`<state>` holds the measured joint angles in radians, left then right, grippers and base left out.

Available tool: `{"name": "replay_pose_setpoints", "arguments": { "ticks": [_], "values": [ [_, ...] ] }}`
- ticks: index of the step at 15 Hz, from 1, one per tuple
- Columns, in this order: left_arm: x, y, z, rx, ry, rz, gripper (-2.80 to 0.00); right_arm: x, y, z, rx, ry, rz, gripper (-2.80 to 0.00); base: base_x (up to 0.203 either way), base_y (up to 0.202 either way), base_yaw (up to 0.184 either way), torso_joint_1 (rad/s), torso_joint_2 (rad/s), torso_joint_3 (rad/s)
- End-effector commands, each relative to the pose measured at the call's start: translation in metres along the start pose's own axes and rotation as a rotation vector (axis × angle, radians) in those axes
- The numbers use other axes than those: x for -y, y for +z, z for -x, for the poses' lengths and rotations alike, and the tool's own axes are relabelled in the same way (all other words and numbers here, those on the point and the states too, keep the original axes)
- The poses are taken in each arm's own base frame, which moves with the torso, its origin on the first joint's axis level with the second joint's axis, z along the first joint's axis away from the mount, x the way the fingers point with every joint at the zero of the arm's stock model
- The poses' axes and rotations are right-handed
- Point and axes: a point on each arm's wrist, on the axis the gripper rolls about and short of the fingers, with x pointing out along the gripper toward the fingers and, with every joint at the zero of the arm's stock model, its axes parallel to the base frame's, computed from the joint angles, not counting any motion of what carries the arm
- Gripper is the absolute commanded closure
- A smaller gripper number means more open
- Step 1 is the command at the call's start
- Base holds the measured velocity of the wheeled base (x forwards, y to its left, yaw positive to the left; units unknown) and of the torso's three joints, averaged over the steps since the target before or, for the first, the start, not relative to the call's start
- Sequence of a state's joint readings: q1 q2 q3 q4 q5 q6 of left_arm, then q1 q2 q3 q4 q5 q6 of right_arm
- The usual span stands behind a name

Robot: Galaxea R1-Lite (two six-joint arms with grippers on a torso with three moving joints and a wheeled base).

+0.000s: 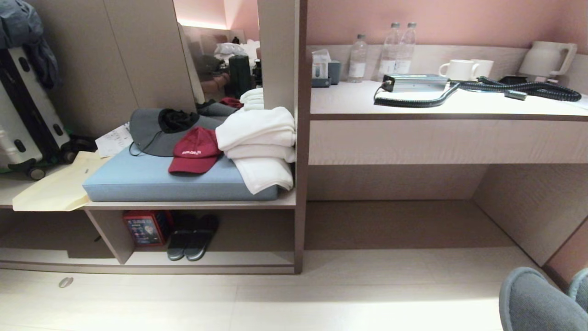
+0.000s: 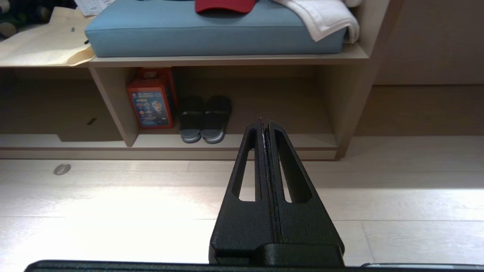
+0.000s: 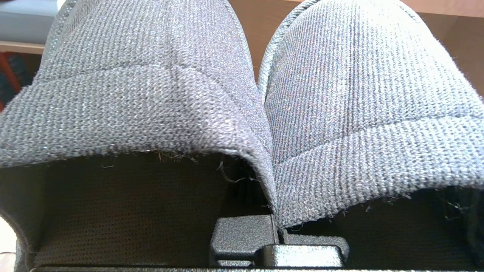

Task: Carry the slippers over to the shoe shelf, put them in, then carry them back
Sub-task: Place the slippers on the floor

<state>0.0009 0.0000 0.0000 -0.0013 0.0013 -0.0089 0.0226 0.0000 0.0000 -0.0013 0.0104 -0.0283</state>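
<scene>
Fingers of the right gripper (image 3: pixel 278 236) pinch both slippers (image 3: pixel 242 98) together.

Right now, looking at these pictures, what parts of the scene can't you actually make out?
- Right gripper: in the right wrist view the grey slippers cover its fingers.
- Slippers in the head view: cut off by the bottom corner; heels unseen.
- Red box in the shoe shelf: print too small to read.
- Black pair: toes in shadow, left wrist view.
</scene>
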Motion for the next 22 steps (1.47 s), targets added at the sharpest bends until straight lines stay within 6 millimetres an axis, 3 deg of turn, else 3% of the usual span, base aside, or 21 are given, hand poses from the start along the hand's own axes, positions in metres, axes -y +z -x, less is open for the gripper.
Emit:
{"name": "replay_pose_setpoints", "arguments": {
  "ticks": [1,18,22],
  "values": [
    [0.0,0.0001,-0.0001,-0.001,0.001,0.0,0.0,0.0,-0.0003,-0.0002,-0.003,0.001,0.001,0.0,0.0,-0.199,0.004,0.007,0.01,0.007],
    [0.0,0.0,-0.0001,0.0,0.0,-0.001,0.0,0.0,-0.0004,-0.0002,-0.003,0.001,0.001,0.0,0.0,-0.196,0.002,0.002,0.0,0.003],
    [0.0,-0.0004,-0.0001,-0.001,0.001,-0.002,0.0,0.0,-0.0001,-0.0002,-0.002,0.001,0.001,0.0,0.0,-0.061,0.002,0.0,0.0,0.003]
  ]
}}
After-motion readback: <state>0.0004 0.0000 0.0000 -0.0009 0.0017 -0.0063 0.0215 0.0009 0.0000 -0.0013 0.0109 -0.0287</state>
